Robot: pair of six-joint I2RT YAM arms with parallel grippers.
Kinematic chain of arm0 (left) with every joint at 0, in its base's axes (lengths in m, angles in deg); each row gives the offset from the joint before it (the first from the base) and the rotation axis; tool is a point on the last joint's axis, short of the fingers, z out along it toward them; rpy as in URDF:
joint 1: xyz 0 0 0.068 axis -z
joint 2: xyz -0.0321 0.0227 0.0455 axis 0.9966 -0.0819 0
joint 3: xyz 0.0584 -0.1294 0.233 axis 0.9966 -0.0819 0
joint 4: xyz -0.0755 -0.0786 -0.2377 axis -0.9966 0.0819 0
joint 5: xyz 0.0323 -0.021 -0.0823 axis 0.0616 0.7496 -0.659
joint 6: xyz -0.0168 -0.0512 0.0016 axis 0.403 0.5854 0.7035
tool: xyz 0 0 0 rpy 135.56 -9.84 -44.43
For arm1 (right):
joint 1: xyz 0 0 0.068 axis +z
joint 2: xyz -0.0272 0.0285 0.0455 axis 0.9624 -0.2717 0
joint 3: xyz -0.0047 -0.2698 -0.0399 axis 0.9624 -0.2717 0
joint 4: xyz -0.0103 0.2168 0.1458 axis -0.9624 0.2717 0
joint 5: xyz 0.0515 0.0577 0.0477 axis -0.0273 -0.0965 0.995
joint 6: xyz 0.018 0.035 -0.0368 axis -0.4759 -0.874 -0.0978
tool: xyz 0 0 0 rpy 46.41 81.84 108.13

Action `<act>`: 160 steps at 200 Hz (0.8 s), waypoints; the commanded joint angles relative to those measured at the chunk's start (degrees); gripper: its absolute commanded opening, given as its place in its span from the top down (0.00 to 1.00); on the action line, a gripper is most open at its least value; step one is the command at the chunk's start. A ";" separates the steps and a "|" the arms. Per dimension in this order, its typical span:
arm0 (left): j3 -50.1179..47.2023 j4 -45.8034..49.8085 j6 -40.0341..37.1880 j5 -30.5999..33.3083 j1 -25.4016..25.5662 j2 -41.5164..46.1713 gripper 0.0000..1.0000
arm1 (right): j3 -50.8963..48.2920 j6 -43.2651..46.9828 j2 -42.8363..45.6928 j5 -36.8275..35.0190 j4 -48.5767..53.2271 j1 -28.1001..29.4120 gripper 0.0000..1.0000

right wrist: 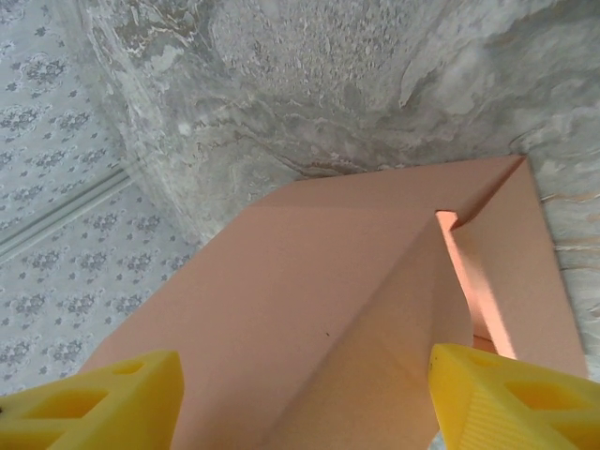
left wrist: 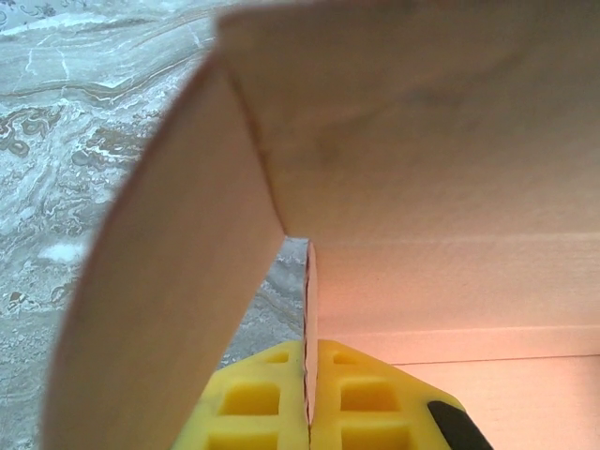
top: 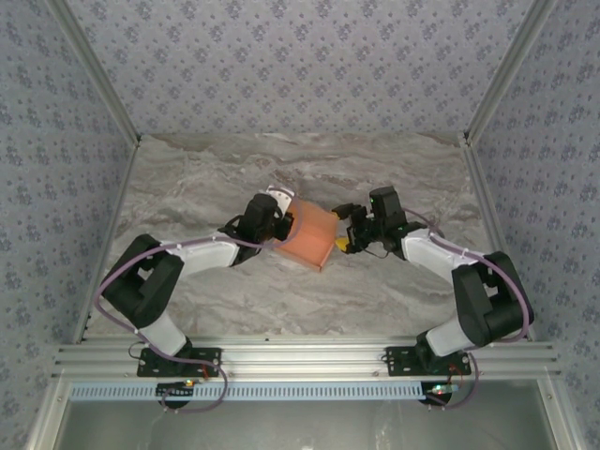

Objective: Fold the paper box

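The paper box [top: 307, 240] is orange card, partly folded, at the middle of the marble table between both arms. My left gripper [top: 281, 223] is at its left side. In the left wrist view the yellow fingers [left wrist: 258, 403] are pressed together on a thin upright edge of the paper box [left wrist: 422, 187], and a curved flap rises to the left. My right gripper [top: 342, 242] is at the box's right side. Its jaws stand wide apart in the right wrist view, one finger [right wrist: 103, 403] on either side of a folded panel of the paper box [right wrist: 328, 281].
The grey marble table [top: 375, 169] is walled by patterned panels at the back and on both sides. An aluminium rail [top: 300, 361] carrying the arm bases runs along the near edge.
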 commanded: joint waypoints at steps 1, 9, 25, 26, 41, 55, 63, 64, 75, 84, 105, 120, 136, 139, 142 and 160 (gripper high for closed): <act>-2.66 -4.55 0.10 -0.10 0.87 -1.47 0.97 | -0.41 -4.57 -1.75 -1.13 -4.15 1.87 0.28; -3.53 -5.81 0.03 -0.15 0.89 -1.39 0.97 | -0.51 -5.61 -2.18 -1.54 -4.96 2.47 0.28; -5.37 -8.00 0.06 -0.21 1.01 -0.91 0.97 | -0.48 -6.62 -2.94 -2.12 -6.32 3.42 0.29; -5.50 -8.13 0.06 -0.17 1.03 -0.89 0.97 | -0.46 -6.62 -2.96 -2.12 -6.31 3.43 0.29; -6.61 -9.23 0.00 -0.21 1.13 -0.60 0.97 | -0.25 -6.36 -3.82 -2.08 -6.31 3.64 0.30; -7.57 -10.33 -0.39 -0.08 1.08 -0.82 0.96 | -0.56 -6.28 -4.29 -2.12 -6.61 3.92 0.31; -8.26 -11.26 -0.46 0.08 1.10 -1.15 0.96 | -0.79 -5.74 -4.31 -2.04 -6.58 4.14 0.32; -8.35 -11.44 -0.47 0.07 1.07 -1.18 0.96 | -0.83 -5.65 -4.31 -2.04 -6.53 4.19 0.32; -9.44 -12.97 -0.47 -0.12 1.10 -2.02 0.96 | -0.44 -3.67 -3.56 -2.67 -4.34 4.75 0.32; -10.21 -14.29 -0.30 -0.34 1.13 -2.70 0.96 | 0.21 -1.10 -2.64 -3.81 -1.05 5.42 0.31; -12.40 -17.89 0.24 0.16 1.25 -3.50 0.96 | 0.97 2.14 -1.02 -6.09 4.49 6.87 0.29; -14.08 -20.35 0.47 1.05 1.37 -3.09 0.95 | 0.37 2.09 -0.44 -5.82 4.82 7.40 0.28; -15.32 -21.51 0.32 1.60 1.53 -2.54 0.95 | 0.17 2.42 0.40 -5.52 6.96 7.72 0.27; -15.52 -21.74 0.20 1.86 1.54 -2.53 0.95 | 0.24 2.75 0.59 -5.39 7.88 7.69 0.27; -15.76 -22.03 0.14 1.94 1.62 -2.53 0.95 | 0.46 3.18 0.79 -5.38 8.61 7.69 0.27; -17.36 -24.51 0.04 2.65 1.64 -2.88 0.95 | 0.71 6.32 3.08 -6.58 12.43 7.81 0.26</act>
